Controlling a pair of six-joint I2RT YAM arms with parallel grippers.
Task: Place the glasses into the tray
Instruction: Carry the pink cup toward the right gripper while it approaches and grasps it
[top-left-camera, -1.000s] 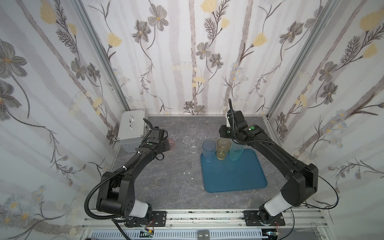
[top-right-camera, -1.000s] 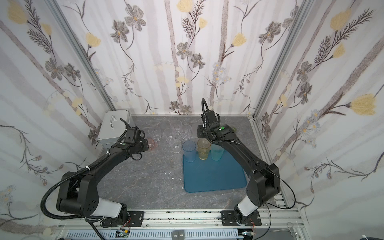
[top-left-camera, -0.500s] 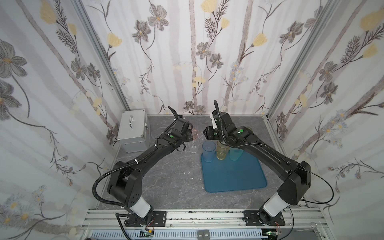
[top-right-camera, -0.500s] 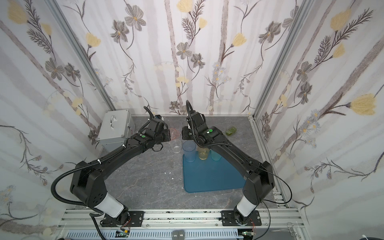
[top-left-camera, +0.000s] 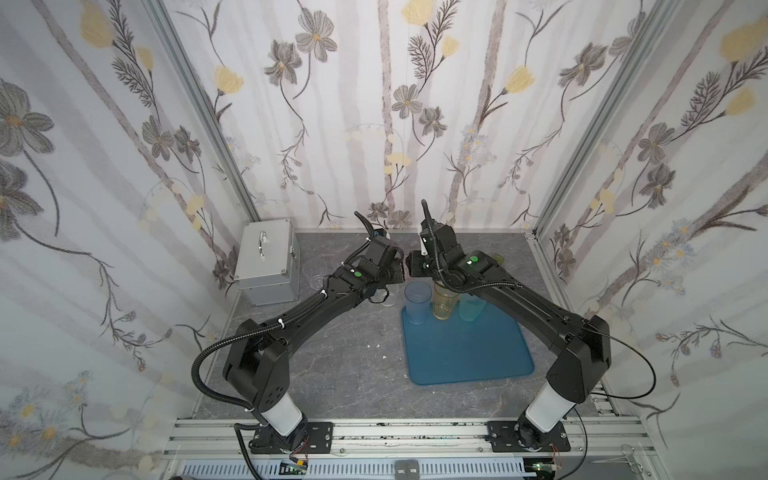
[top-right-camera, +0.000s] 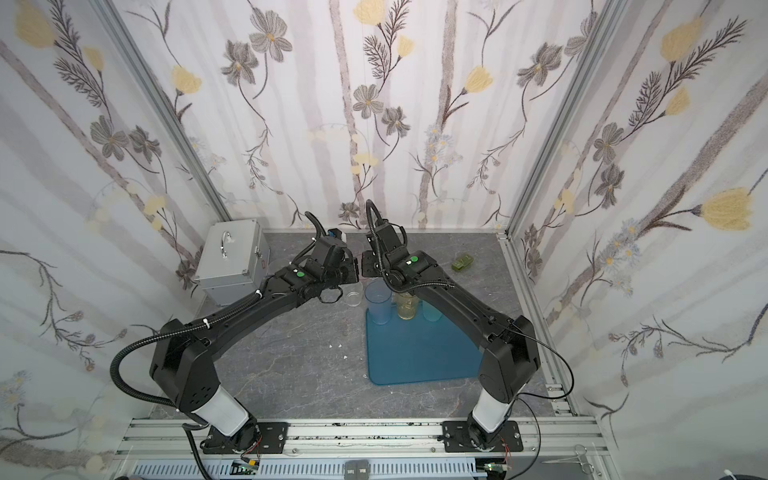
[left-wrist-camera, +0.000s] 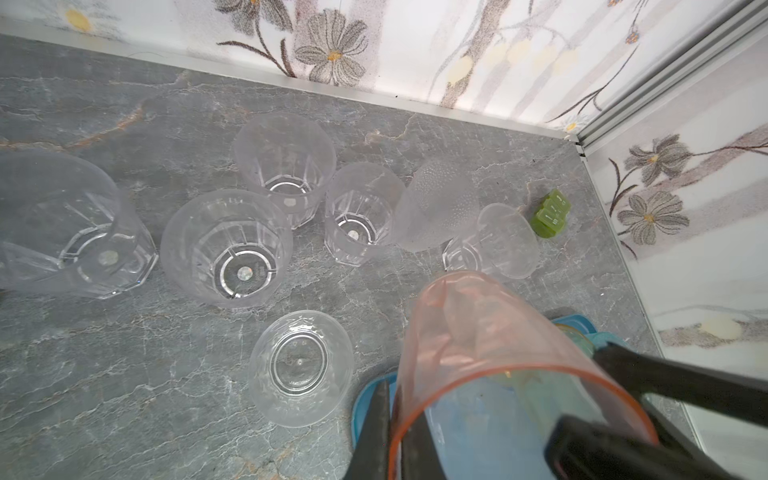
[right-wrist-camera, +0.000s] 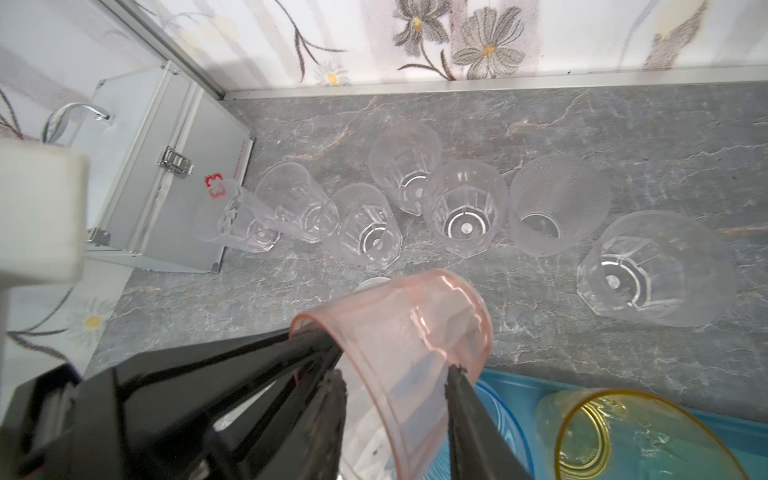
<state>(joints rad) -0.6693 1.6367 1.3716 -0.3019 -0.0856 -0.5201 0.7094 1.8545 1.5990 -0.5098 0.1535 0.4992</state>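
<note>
The pink glass (left-wrist-camera: 478, 332) (right-wrist-camera: 407, 332) hangs tilted above the table, close to the tray's back left corner. My left gripper (left-wrist-camera: 395, 399) (top-left-camera: 399, 266) is shut on its rim. My right gripper (right-wrist-camera: 395, 370) (top-left-camera: 412, 266) meets it from the other side. Its fingers stand apart astride the glass's wall, one fingertip (right-wrist-camera: 454, 372) against the outside. The teal-blue tray (top-left-camera: 469, 353) (top-right-camera: 415, 357) carries a blue glass (top-left-camera: 417, 301), a yellow glass (top-left-camera: 445, 301) (right-wrist-camera: 602, 432) and a teal glass (top-left-camera: 471, 307) along its back edge. Several clear glasses (left-wrist-camera: 226, 249) (right-wrist-camera: 463, 208) stand on the table behind.
A silver case (top-left-camera: 266, 262) (right-wrist-camera: 166, 174) with a handle sits at the back left. A small green object (top-right-camera: 462, 262) (left-wrist-camera: 550, 214) lies near the back right corner. One low clear glass (left-wrist-camera: 301, 368) (top-right-camera: 353, 297) stands just left of the tray.
My left arm has swung right from beside the silver case to the middle, carrying the pink glass. My right gripper has moved left from over the tray to meet it.
</note>
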